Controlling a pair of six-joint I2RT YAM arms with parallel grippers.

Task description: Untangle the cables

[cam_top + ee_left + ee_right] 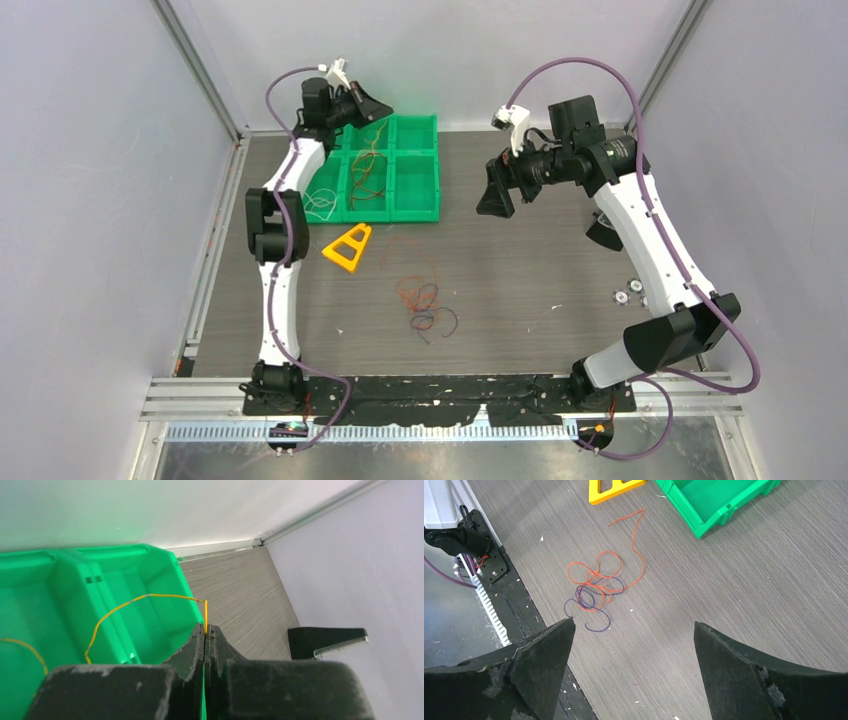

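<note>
Orange and purple cables (425, 300) lie tangled mid-table, at twelve o'clock from the arm bases. Beyond them at eleven I see a yellow triangle (348, 247), then the green tray (418, 185). My right gripper (633, 625) hangs released, jaws wide, at one o'clock; my left gripper (205, 630) is clenched on a yellow wire (145, 596) trailing into the tray

Pale walls (80, 200) enclose a grey wood-grain table (540, 270).
</note>
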